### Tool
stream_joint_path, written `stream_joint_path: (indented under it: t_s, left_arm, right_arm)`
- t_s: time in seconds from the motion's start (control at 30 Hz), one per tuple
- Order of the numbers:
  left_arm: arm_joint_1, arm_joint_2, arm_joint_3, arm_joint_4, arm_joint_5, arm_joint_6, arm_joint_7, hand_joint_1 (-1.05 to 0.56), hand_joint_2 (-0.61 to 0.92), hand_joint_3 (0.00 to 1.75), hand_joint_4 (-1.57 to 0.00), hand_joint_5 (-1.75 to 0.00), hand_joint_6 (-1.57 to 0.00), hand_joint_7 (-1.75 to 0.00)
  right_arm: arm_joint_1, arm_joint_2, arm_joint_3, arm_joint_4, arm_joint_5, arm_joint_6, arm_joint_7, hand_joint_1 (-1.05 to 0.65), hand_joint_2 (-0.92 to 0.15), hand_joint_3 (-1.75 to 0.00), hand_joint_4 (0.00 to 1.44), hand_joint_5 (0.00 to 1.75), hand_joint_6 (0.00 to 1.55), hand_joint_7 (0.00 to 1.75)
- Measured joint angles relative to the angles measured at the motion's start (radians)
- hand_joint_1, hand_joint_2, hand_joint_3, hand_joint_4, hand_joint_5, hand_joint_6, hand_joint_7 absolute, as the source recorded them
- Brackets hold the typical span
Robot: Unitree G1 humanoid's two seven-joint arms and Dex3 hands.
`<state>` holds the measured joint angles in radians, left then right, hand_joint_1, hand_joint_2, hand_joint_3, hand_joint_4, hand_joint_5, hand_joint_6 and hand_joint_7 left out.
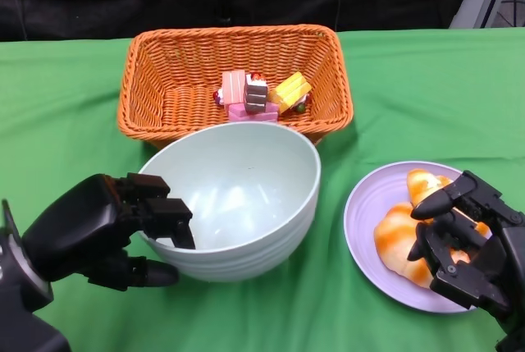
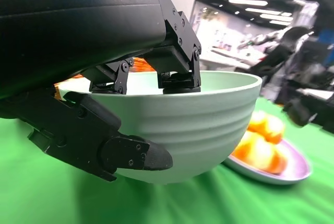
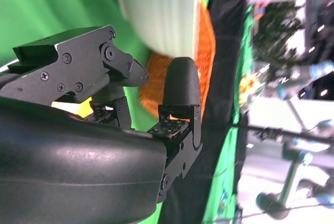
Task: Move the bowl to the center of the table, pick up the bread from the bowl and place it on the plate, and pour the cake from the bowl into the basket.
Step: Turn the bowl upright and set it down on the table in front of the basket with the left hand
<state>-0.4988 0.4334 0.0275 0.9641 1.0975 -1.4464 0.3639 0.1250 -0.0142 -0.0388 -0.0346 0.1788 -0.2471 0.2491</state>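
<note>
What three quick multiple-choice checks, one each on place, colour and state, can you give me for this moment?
1. Where are the cake pieces?
A. bowl
B. basket
C. plate

2. What colour is the plate?
A. lavender
B. orange
C. white

3. What is the left robot hand doing?
A. hanging open
B. gripping the bowl's rim
C. holding bread

Answers: 1 B, they lie inside the orange basket. 2 A, its bare rim beside the bread is pale purple. 3 B, fingers hook inside the mint bowl, thumb outside.

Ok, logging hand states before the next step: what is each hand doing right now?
Left hand: gripping the rim of the pale green ribbed bowl.
Right hand: holding nothing, fingers apart, over the lilac plate.
</note>
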Motion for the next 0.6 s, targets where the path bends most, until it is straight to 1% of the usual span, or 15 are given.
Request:
stream_joint_path:
  t_s: [0.07,0.13,0.27,0.33,0.4,0.43,0.47,0.5,0.53,0.57,0.6]
  left_arm:
    - [0.0,0.022,-0.082,-0.006,0.077,0.044,0.142,-0.16,0.92,0.07,-0.72,-1.72,-0.78,-1.26]
    - [-0.002,0.042,-0.173,-0.007,0.144,0.098,0.287,-0.22,0.89,0.03,-0.72,-1.68,-0.8,-1.18]
    - [-0.036,0.083,-0.374,0.003,0.252,0.209,0.572,-0.23,0.89,0.01,-0.73,-1.67,-0.81,-1.14]
    - [-0.066,0.1,-0.461,0.021,0.278,0.243,0.682,-0.23,0.89,0.01,-0.73,-1.66,-0.81,-1.14]
    - [-0.093,0.111,-0.533,0.04,0.286,0.269,0.762,-0.23,0.89,0.01,-0.73,-1.66,-0.81,-1.13]
    - [-0.105,0.113,-0.562,0.05,0.284,0.288,0.778,-0.26,0.9,0.01,-0.71,-1.21,-0.78,-0.82]
    - [-0.113,0.115,-0.589,0.059,0.283,0.312,0.778,-0.31,0.9,0.0,-0.78,-0.67,-0.82,-0.4]
    - [-0.116,0.118,-0.613,0.068,0.277,0.338,0.771,-0.37,0.9,0.0,-0.78,-0.41,-0.81,-0.21]
    - [-0.117,0.121,-0.633,0.074,0.275,0.362,0.756,-0.46,0.91,0.0,-0.74,-0.2,-0.74,-0.08]
    - [-0.117,0.126,-0.655,0.077,0.273,0.383,0.745,-0.49,0.91,0.0,-0.72,-0.13,-0.72,-0.04]
    - [-0.117,0.13,-0.669,0.077,0.266,0.398,0.737,-0.56,0.92,0.01,-0.66,-0.07,-0.65,-0.02]
  right_arm:
    - [-0.002,-0.002,0.0,0.009,0.015,-0.009,0.021,0.03,-0.75,-0.91,0.59,1.74,0.54,1.48]
    - [-0.004,-0.002,-0.002,0.019,0.022,-0.014,0.036,0.03,-0.71,-0.92,0.63,1.72,0.56,1.47]
    - [-0.009,-0.003,-0.014,0.029,0.042,-0.027,0.058,0.02,-0.69,-0.93,0.64,1.71,0.57,1.46]
    - [-0.01,-0.004,-0.02,0.032,0.049,-0.029,0.062,0.02,-0.69,-0.94,0.64,1.71,0.58,1.46]
    - [-0.011,-0.004,-0.023,0.034,0.05,-0.031,0.066,0.02,-0.69,-0.94,0.64,1.71,0.58,1.46]
    - [-0.011,-0.004,-0.025,0.034,0.049,-0.031,0.065,0.02,-0.69,-0.93,0.64,1.7,0.58,1.45]
    - [-0.011,-0.004,-0.025,0.034,0.049,-0.029,0.062,0.02,-0.71,-0.92,0.64,1.7,0.59,1.45]
    - [-0.01,-0.004,-0.026,0.033,0.049,-0.028,0.058,0.02,-0.71,-0.92,0.63,1.7,0.58,1.44]
    - [-0.01,-0.004,-0.027,0.033,0.048,-0.027,0.054,0.02,-0.71,-0.91,0.63,1.7,0.58,1.44]
    - [-0.01,-0.004,-0.029,0.033,0.047,-0.027,0.052,0.02,-0.72,-0.9,0.63,1.7,0.58,1.44]
    - [-0.01,-0.004,-0.03,0.033,0.046,-0.027,0.051,0.02,-0.72,-0.9,0.62,1.7,0.58,1.44]
